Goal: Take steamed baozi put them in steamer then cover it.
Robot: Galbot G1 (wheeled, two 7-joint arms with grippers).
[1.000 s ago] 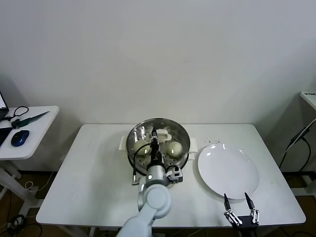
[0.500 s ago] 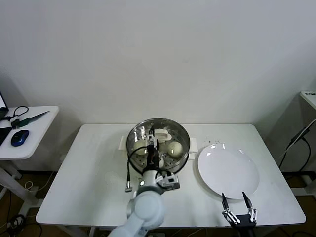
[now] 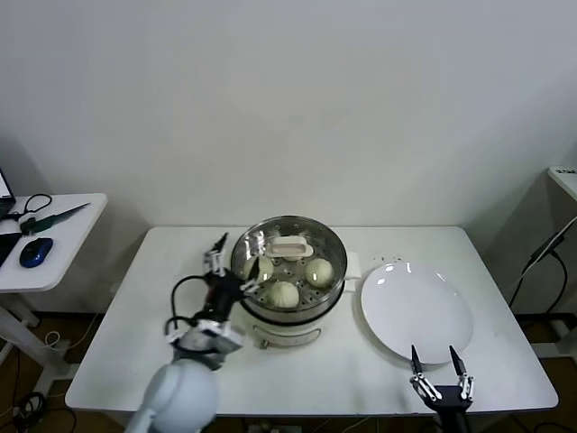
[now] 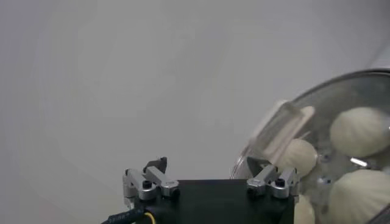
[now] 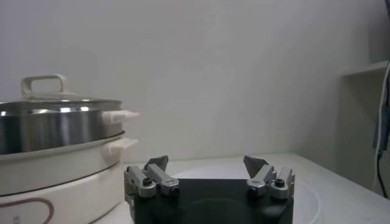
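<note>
With the cover (image 3: pixel 289 245) seated on the steamer (image 3: pixel 288 271) over the baozi (image 3: pixel 284 293), the left gripper (image 3: pixel 230 267), jaws wide and empty at its nine o'clock, needed a clean retreat, while the right gripper (image 3: pixel 439 380) idled open at five o'clock.

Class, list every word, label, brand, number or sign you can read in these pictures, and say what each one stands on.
None can be read: the round shiny steel steamer with its cream-white base, the clear glass lid with a cream-white handle and the flat white plate show no legible text.
</note>
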